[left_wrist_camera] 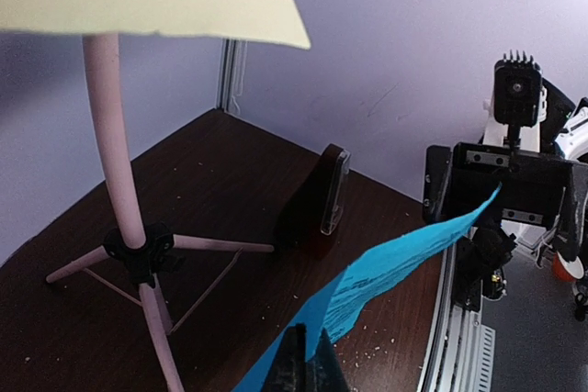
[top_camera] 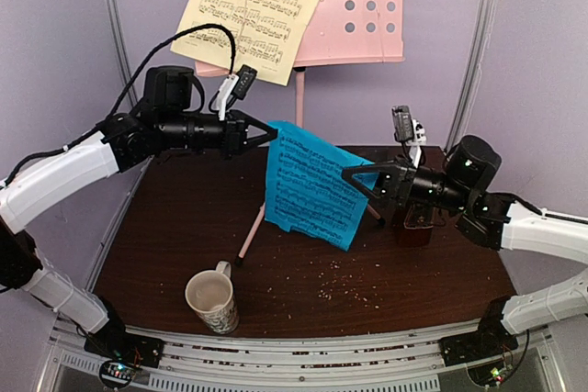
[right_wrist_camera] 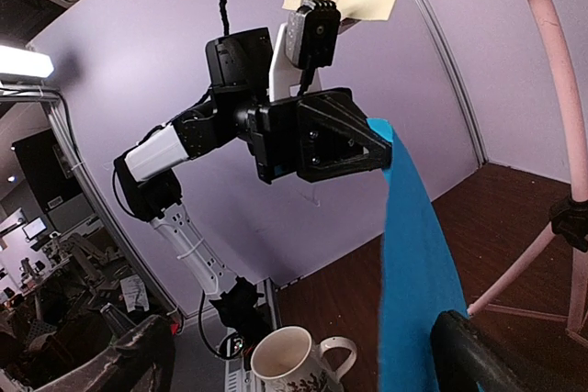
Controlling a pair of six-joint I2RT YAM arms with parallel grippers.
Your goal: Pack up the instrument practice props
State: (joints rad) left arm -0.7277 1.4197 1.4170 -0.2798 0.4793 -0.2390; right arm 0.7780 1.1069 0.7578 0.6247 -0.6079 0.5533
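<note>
Crumbs (top_camera: 333,280) on dark brown tabletop (top_camera: 175,227); lilac walls (top_camera: 55,34) around; blue sheet (top_camera: 312,185) above.

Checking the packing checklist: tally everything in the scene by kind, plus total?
Music sheets: 2 (yellow sheet, blue sheet)
Music stand: 1
Metronome: 1
Mug: 1
Total: 5
</note>
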